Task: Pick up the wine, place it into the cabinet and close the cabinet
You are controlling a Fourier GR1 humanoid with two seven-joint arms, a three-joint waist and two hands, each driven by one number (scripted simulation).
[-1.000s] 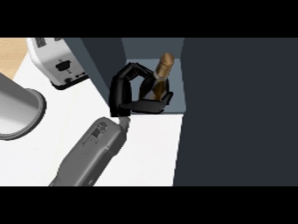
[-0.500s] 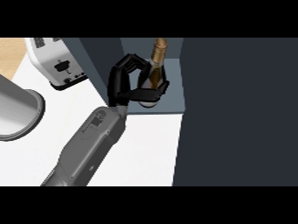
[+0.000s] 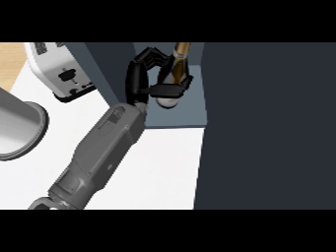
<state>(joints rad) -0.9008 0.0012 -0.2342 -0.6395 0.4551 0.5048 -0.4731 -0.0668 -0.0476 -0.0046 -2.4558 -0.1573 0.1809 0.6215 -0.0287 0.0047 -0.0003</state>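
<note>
White counter (image 3: 163, 162) below me, the dark cabinet (image 3: 272, 123) filling the right side, its grey-blue inside showing at the top. My fingers (image 3: 150, 55) and thumb are curled round the wine (image 3: 175, 74), clamped on its lower body; it stands tilted just inside the cabinet opening, neck up. I judge it heavy, rigid, smooth glass, likely to slip and break, so the wide body is the place to hold, not the neck. Out from the hand (image 3: 145, 78), a grey forearm (image 3: 101, 152) crosses the counter; I cannot tell which arm. Toaster (image 3: 61, 71) and a steel pot (image 3: 7, 123) sit at left.
</note>
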